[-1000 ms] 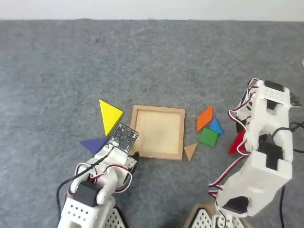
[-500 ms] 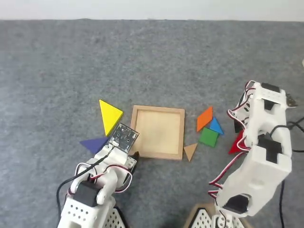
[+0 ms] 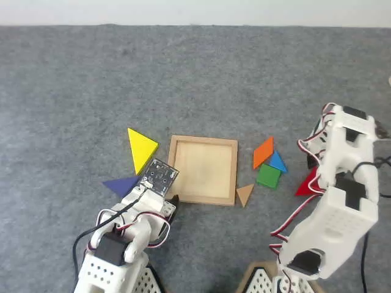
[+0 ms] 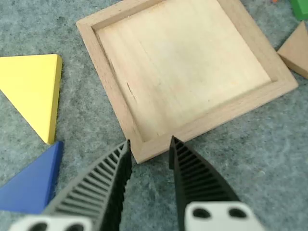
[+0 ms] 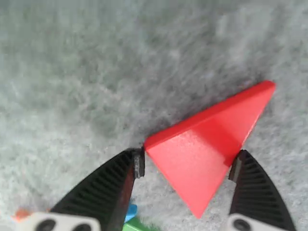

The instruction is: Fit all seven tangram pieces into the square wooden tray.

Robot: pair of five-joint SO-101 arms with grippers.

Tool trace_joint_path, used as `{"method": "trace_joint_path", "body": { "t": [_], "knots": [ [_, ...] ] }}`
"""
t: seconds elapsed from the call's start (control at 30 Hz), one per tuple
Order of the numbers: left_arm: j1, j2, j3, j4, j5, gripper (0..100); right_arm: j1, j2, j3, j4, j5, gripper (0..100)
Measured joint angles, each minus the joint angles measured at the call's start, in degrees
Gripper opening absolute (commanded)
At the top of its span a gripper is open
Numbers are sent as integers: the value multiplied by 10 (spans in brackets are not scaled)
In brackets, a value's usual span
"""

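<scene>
Straddling the red triangle (image 5: 202, 149), the right gripper (image 5: 186, 166) is spread wide. One finger sits at a corner of the piece and the other just beside a slanted edge; whether either pad actually presses is unclear. The triangle lies flat on the mat (image 3: 201, 79), well apart from the tray (image 4: 108, 84).

The main risk is in that grip. A pad on a corner and a pad on a slope do not oppose each other squarely, so closing would likely spin the triangle or squirt it out sideways. The piece is also thin, so fingers held slightly too high could skim over it.

Further out, the green square (image 3: 268, 176), light-blue triangle (image 3: 278, 162) and orange piece (image 3: 263, 151) sit clustered between the red triangle and the tray. A low carry could knock them, or the tan triangle (image 4: 294, 50) that touches the tray's side.

The left gripper (image 4: 149, 144) is slightly parted, its tips on either side of the tray's near corner and holding nothing. Any nudge there would slide or turn the empty tray and spoil the aim. The yellow triangle (image 4: 36, 86) and blue triangle (image 4: 31, 183) lie just beside it.
</scene>
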Motion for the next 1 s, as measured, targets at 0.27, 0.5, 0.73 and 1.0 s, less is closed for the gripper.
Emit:
{"method": "trace_joint_path", "body": {
  "t": [0.27,0.5,0.73,1.0],
  "knots": [
    [0,0,0,0,0,134,0,0,-3,0,-16,296],
    [0,0,0,0,0,134,0,24,-4,0,-17,296],
    [0,0,0,0,0,134,0,25,-10,2,-20,224],
    [0,0,0,0,0,134,1,25,-17,4,-23,216]
  ]
}}
